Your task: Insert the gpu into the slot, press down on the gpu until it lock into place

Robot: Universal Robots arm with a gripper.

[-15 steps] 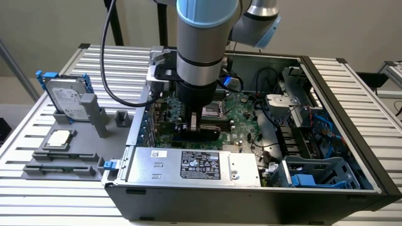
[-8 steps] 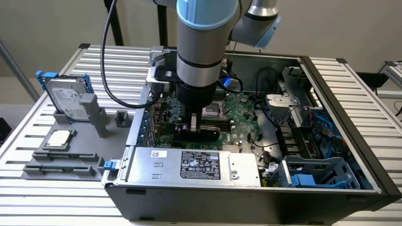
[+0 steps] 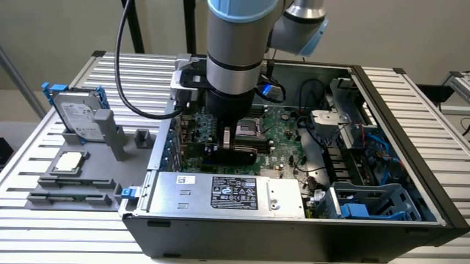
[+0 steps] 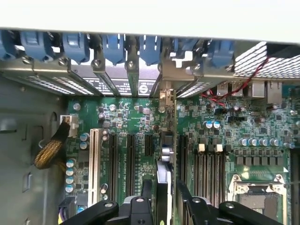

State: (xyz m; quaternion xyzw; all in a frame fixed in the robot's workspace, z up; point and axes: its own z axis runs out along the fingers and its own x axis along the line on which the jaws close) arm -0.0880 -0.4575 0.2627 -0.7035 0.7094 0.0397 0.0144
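The gpu [image 4: 169,140] stands edge-up between the part-open jaws over the motherboard [image 4: 243,126].

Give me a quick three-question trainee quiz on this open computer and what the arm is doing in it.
1. True or false: the gripper hangs over the power-supply box.
2. What sits between the gripper's fingers? A) the gpu B) a memory stick C) a loose cable
3. In the exterior view, on which side of the case does the hard drive stand?

Key
1. False: it is over the green motherboard.
2. A: the card stands on edge between the fingers.
3. The exterior view's left, outside the case.
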